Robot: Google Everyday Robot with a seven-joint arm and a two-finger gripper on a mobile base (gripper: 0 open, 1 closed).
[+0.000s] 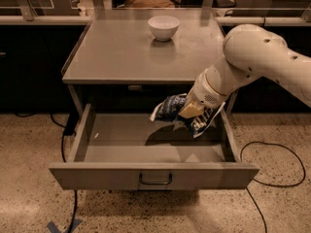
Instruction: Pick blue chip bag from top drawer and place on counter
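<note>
The blue chip bag (171, 108) is crumpled, dark blue with white lettering. It hangs above the right half of the open top drawer (146, 143), clear of the drawer floor and just below the counter's front edge. My gripper (187, 111) is shut on the blue chip bag from the right, at the end of the white arm that reaches in from the right. The fingers are mostly hidden by the bag and the wrist. The counter (121, 47) is the flat grey tabletop directly above the drawer.
A white bowl (163, 27) stands at the back middle of the counter. The drawer front with its dark bar handle (155, 179) sticks out toward me. Black cables (272, 154) lie on the speckled floor on both sides. A long pale ledge runs behind.
</note>
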